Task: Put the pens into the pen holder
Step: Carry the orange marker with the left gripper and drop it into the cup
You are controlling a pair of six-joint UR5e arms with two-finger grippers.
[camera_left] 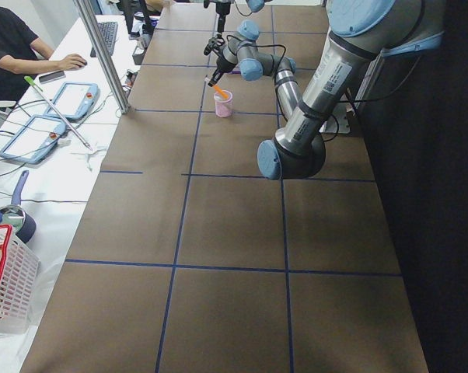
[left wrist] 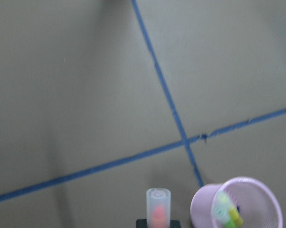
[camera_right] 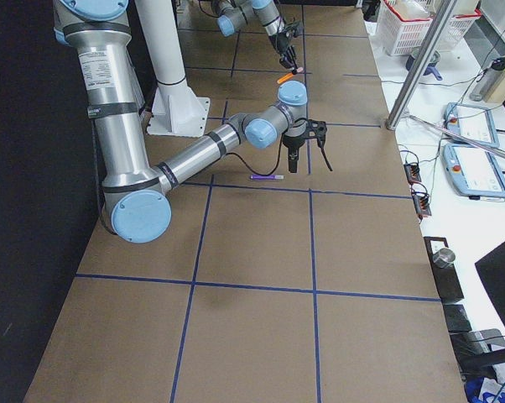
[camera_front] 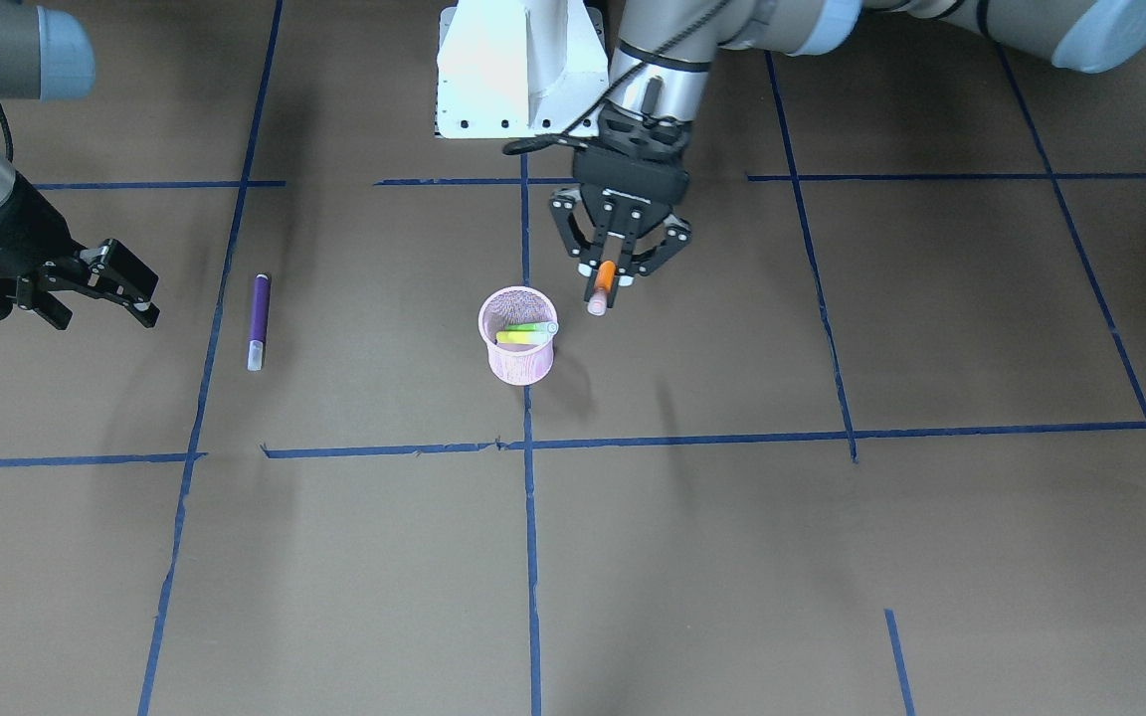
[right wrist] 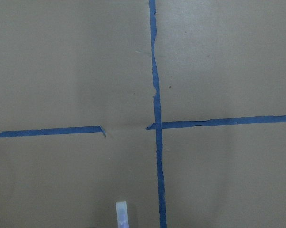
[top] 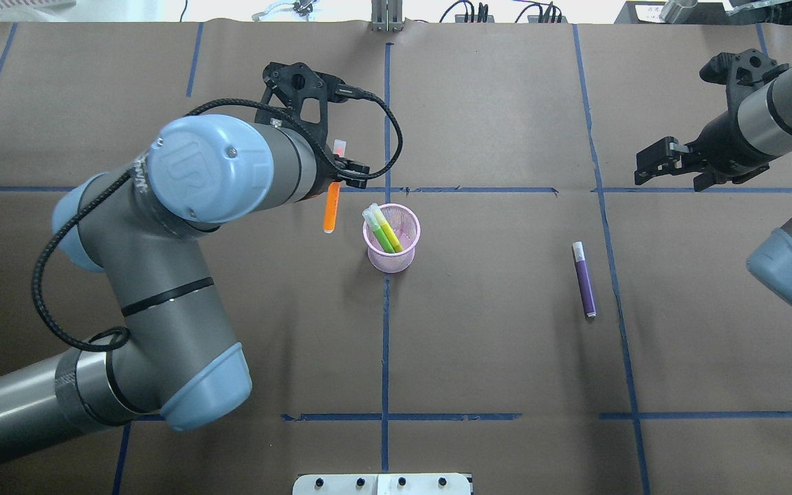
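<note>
My left gripper (camera_front: 615,267) is shut on the orange pen (camera_front: 604,281), holding it above the table just beside the pink mesh pen holder (camera_front: 521,366), not over its mouth. The overhead view shows the orange pen (top: 331,210) to the left of the holder (top: 392,260). Two yellow-green pens (top: 383,230) stand in the holder. The left wrist view shows the pen's pale cap (left wrist: 158,202) and the holder's rim (left wrist: 200,202) to its right. The purple pen (camera_front: 259,316) lies flat on the table. My right gripper (camera_front: 130,290) is open and empty, away from the purple pen (top: 584,280).
Blue tape lines (camera_front: 528,557) cross the brown table cover. The white robot base (camera_front: 518,70) stands behind the holder. The purple pen's cap end (right wrist: 121,213) shows at the bottom edge of the right wrist view. Operators' desks with tablets (camera_left: 71,97) line the table's far side.
</note>
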